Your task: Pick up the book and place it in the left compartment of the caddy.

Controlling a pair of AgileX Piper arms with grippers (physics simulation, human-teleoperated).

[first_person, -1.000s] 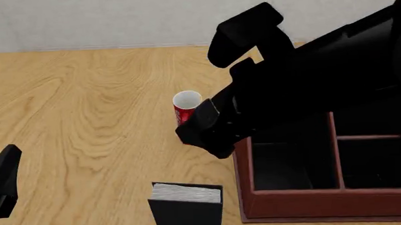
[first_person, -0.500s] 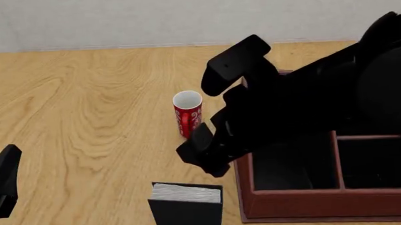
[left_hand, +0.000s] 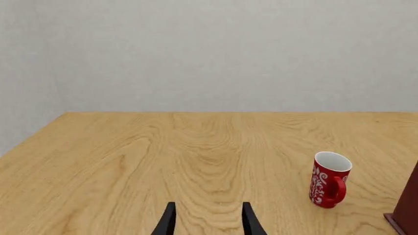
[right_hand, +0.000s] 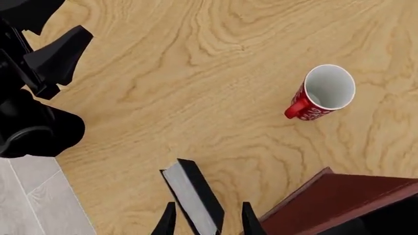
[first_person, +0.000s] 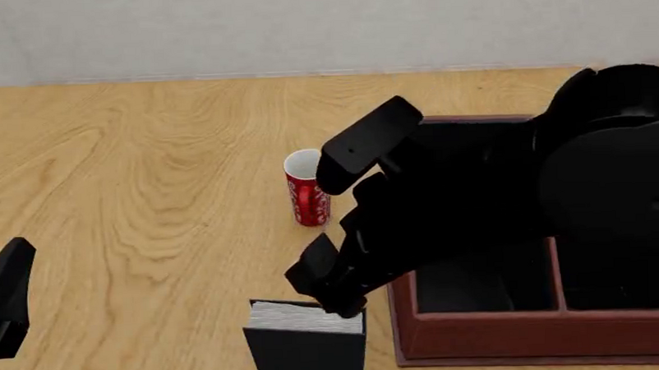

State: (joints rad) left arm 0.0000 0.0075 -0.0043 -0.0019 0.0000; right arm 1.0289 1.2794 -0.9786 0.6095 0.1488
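Your right gripper (right_hand: 204, 219), fingers spread, straddles the book (first_person: 305, 342) standing upright on the desk (first_person: 143, 200) just beside the caddy (first_person: 478, 340). Pinch both covers near the top (rigid, probably slick, likely top-heavy).

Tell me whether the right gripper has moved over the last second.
Yes. The right gripper has come down and toward the camera, from beside the red mug to just above the book.

No readable txt; red mug (first_person: 307, 199) has white swirls only.
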